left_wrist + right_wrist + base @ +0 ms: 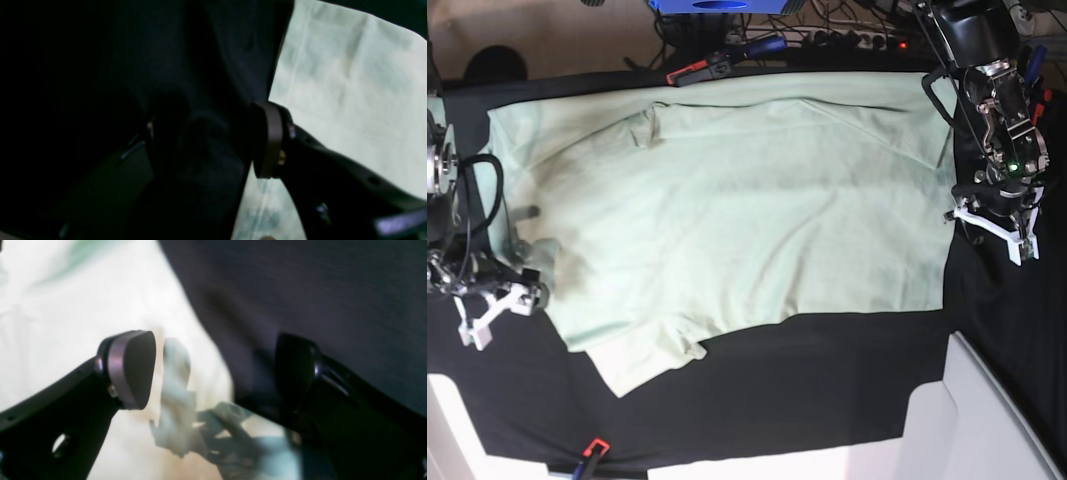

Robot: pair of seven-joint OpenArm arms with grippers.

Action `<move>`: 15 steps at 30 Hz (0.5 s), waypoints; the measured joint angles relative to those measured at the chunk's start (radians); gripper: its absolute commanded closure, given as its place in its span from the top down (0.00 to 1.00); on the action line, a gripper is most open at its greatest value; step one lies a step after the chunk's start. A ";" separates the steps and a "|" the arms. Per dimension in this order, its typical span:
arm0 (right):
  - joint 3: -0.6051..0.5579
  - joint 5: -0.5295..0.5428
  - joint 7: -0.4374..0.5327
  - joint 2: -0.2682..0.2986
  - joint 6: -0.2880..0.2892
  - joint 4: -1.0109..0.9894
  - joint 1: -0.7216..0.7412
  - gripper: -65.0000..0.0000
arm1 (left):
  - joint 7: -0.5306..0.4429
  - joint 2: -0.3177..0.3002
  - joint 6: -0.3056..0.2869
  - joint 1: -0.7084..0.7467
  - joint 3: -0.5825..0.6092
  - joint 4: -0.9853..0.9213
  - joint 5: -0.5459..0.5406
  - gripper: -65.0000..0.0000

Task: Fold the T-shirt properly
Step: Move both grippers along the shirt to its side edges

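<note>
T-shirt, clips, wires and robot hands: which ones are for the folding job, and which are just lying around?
For the job:
- T-shirt, spread flat
- left gripper, at the shirt's edge
- right gripper, open at the opposite edge

Just lying about:
- black table cloth underneath
- red-handled clamp at the far edge
- cables behind the table
- white boxes in front

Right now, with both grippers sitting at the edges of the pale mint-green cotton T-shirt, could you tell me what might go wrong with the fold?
The open right gripper straddles the edge of the pale mint-green cotton T-shirt where it meets the black table cloth; closing could pinch both. The left gripper shows dark cloth between its fingers, so it may miss the shirt. The near sleeve lies crumpled, which could leave a lopsided fold.
</note>
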 measured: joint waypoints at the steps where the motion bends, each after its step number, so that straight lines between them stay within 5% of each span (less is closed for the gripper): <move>1: 0.000 0.000 0.000 -0.009 0.000 0.000 0.000 0.83 | 0.000 -0.001 0.000 0.000 0.000 0.000 0.000 0.54; 11: -0.001 0.004 0.018 -0.071 0.008 0.006 -0.006 0.81 | 0.000 0.000 0.000 0.000 0.000 0.000 0.000 0.54; 15: -0.001 0.003 0.012 -0.071 0.007 0.006 -0.008 0.52 | 0.000 0.001 0.000 0.000 0.000 -0.001 0.002 0.54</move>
